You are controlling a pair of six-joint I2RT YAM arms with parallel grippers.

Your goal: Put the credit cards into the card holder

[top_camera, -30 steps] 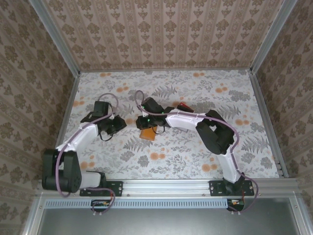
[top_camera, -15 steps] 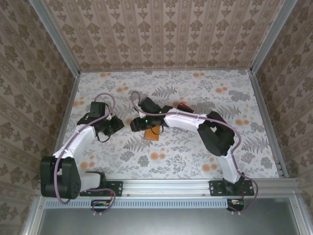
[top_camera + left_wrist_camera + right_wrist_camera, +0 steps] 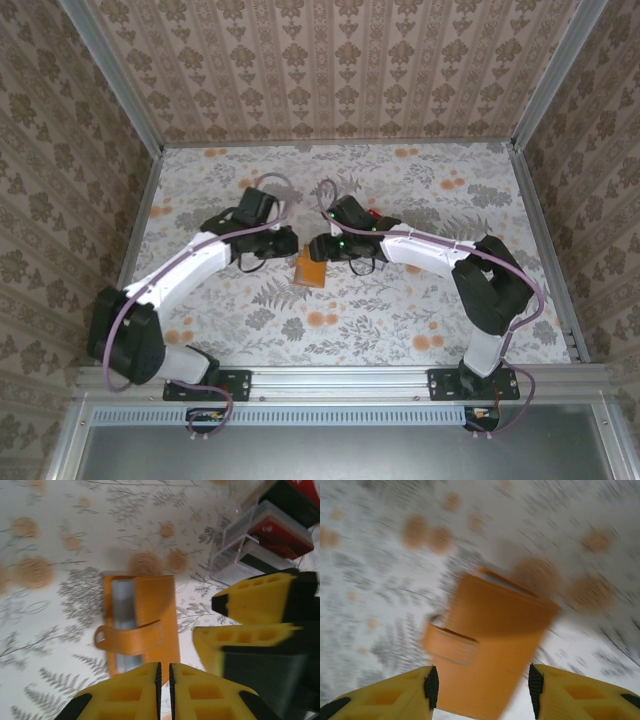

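Note:
The card holder (image 3: 312,270) (image 3: 141,625) (image 3: 490,637) is a flat orange case with a strap across it and grey showing at its open edge; it lies on the flowered table. My left gripper (image 3: 287,243) (image 3: 164,669) hovers just left of it, shut with nothing between the pads. My right gripper (image 3: 318,248) (image 3: 482,685) is open, its fingers standing either side of the holder's near end; whether they touch it I cannot tell. The credit cards (image 3: 280,517) (image 3: 375,215), red, black and pale grey, stand in a clear rack behind the right gripper.
The clear rack (image 3: 235,545) sits close behind the right gripper. The right gripper's yellow fingers (image 3: 252,602) crowd the left wrist view beside the holder. Metal rails (image 3: 545,250) and papered walls bound the table.
The right gripper has gone from shut to open and shifted right, over the holder. The left arm has swung right, bringing its shut gripper beside the holder.

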